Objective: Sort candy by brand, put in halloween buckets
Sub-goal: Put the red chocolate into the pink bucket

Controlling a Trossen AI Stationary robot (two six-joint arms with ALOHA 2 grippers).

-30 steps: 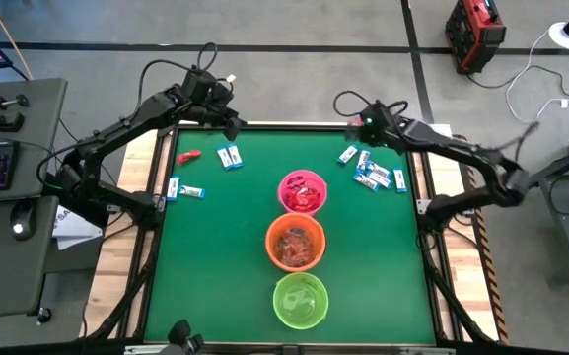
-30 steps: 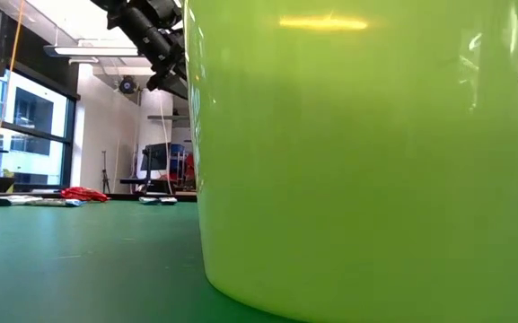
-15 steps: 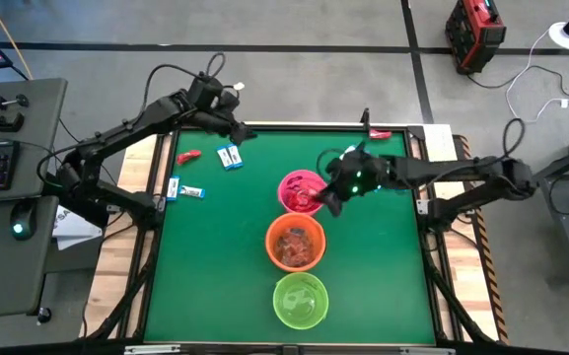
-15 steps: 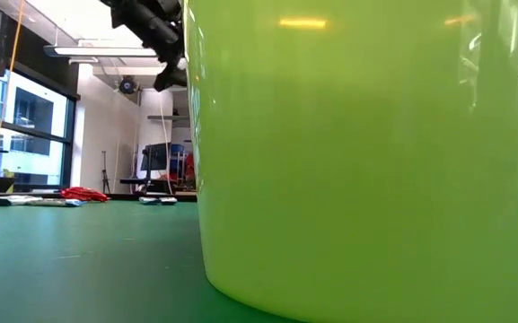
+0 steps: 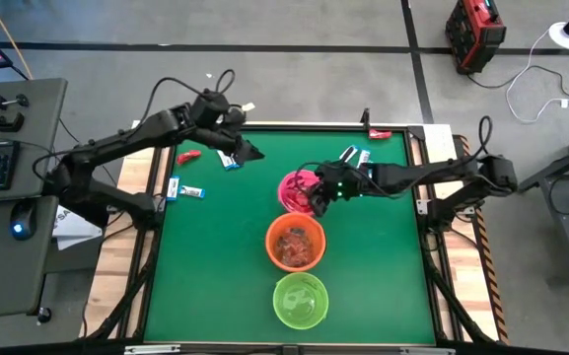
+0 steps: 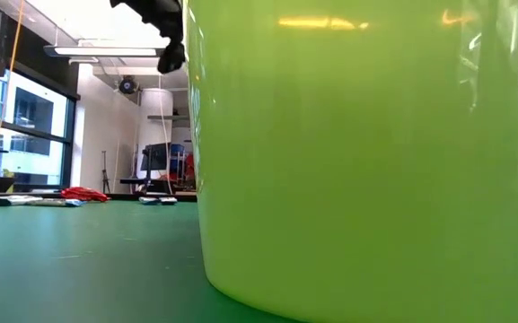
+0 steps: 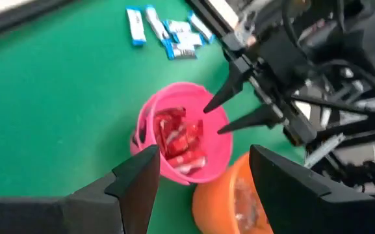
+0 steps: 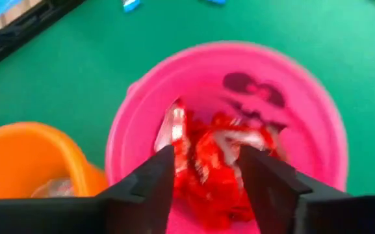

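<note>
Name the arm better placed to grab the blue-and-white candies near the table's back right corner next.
Right. The right gripper, open over the pink bucket, is nearest those blue-and-white candies; the left gripper sits farther away.

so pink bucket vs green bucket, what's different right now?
The pink bucket holds red candy; the green bucket looks nearly empty. The right gripper hangs open over the pink one; nothing is above the green. Pink stands farthest from the table's front edge, green nearest. Both are upright, about the same size.

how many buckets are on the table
3, lined up down the middle: pink bucket under the right gripper, orange bucket next, lime green bucket nearest the front edge.
</note>
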